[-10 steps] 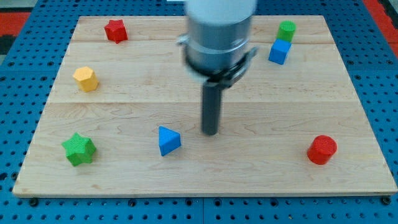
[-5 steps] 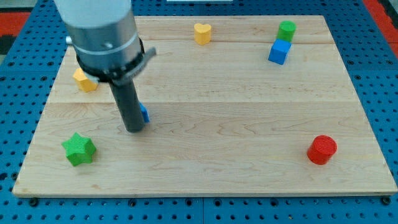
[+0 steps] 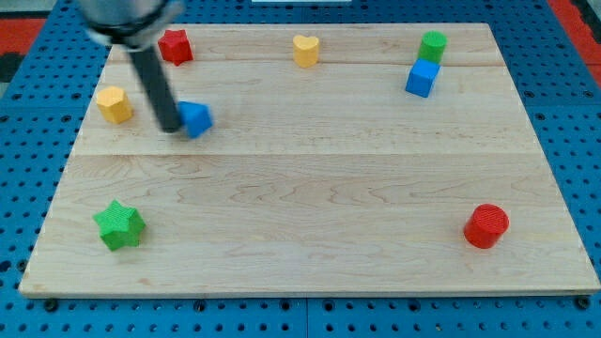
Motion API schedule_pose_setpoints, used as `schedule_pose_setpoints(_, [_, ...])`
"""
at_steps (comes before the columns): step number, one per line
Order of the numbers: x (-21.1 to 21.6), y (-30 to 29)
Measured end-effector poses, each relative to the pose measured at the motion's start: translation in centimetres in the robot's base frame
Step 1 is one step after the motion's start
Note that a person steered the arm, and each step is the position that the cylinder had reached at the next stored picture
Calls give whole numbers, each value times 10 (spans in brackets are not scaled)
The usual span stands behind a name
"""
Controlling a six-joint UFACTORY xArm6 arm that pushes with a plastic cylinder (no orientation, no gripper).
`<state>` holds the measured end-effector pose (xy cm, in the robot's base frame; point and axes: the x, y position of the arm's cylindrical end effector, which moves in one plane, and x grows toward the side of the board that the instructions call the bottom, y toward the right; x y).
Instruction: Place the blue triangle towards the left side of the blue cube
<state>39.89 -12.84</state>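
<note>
The blue triangle [image 3: 196, 119] lies on the wooden board [image 3: 310, 188] in the upper left part. My tip [image 3: 169, 127] is right against its left side, touching it. The blue cube [image 3: 422, 78] stands far off at the view's upper right, just below a green cylinder [image 3: 433, 45]. The rod slants up to the view's top left, and its upper part is blurred.
A red star-like block [image 3: 175, 45] sits at the top left, a yellow heart [image 3: 304, 50] at the top middle, a yellow hexagon block [image 3: 115, 104] left of my tip. A green star [image 3: 119, 224] is at the bottom left, a red cylinder [image 3: 485, 225] at the bottom right.
My tip has swung from the middle to the left of the blue triangle and then upward. The triangle has moved up and left. The yellow hexagon has shifted slightly left.
</note>
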Motion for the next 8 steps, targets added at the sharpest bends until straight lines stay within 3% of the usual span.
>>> schedule_pose_setpoints(1, [3, 68])
schedule_pose_setpoints(2, [-43, 49])
schedule_pose_setpoints(3, [-22, 12])
schedule_pose_setpoints(4, [-71, -30])
schedule_pose_setpoints(6, [-19, 142])
schedule_pose_setpoints(8, [-65, 42])
